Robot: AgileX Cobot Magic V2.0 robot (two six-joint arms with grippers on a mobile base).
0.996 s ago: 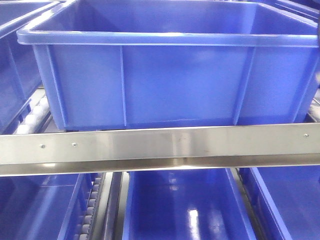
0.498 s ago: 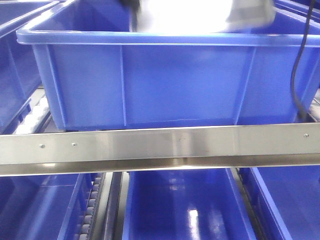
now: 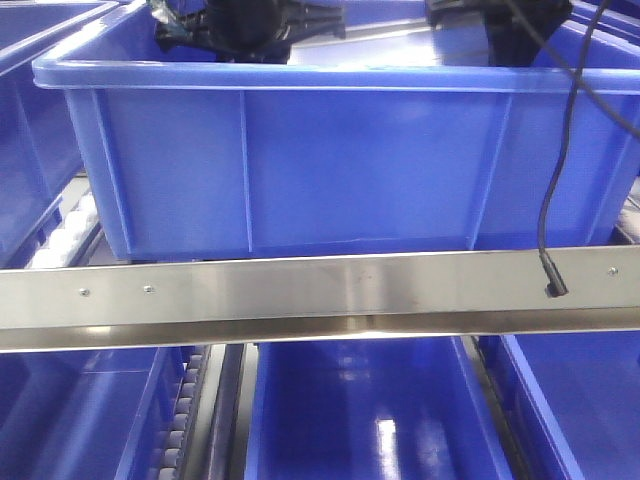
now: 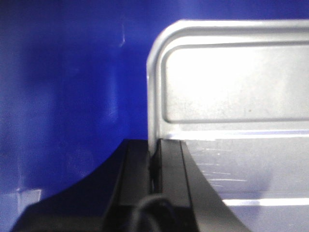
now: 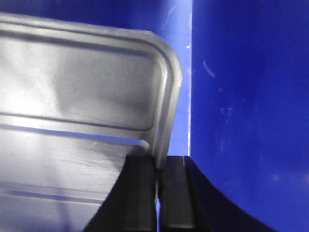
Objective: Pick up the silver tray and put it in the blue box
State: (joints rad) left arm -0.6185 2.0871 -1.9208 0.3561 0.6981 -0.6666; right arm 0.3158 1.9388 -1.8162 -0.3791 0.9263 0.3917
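Observation:
The silver tray [image 3: 400,45] is only a grey strip above the near rim of the blue box [image 3: 330,170], between my two black arms. In the left wrist view the tray [image 4: 231,87] is shiny, with rounded corners, a raised rim and ridges. My left gripper [image 4: 155,147] is shut on its left rim, with the box wall [image 4: 72,96] behind. In the right wrist view my right gripper [image 5: 158,163] is shut on the right rim of the tray [image 5: 82,96], close to the box's inner wall [image 5: 246,96]. In the front view the left gripper [image 3: 250,25] and right gripper [image 3: 510,20] are at the box's top.
A steel rail [image 3: 320,295] crosses in front of the box. More blue boxes stand below [image 3: 360,420] and to the left [image 3: 30,150]. A black cable [image 3: 555,200] hangs down at the right. White rollers [image 3: 70,230] run along the left side.
One second ago no arm or tray showed. Half a second ago the tray was a bright blur above the box. Now both arms hold it lower, inside the box's top.

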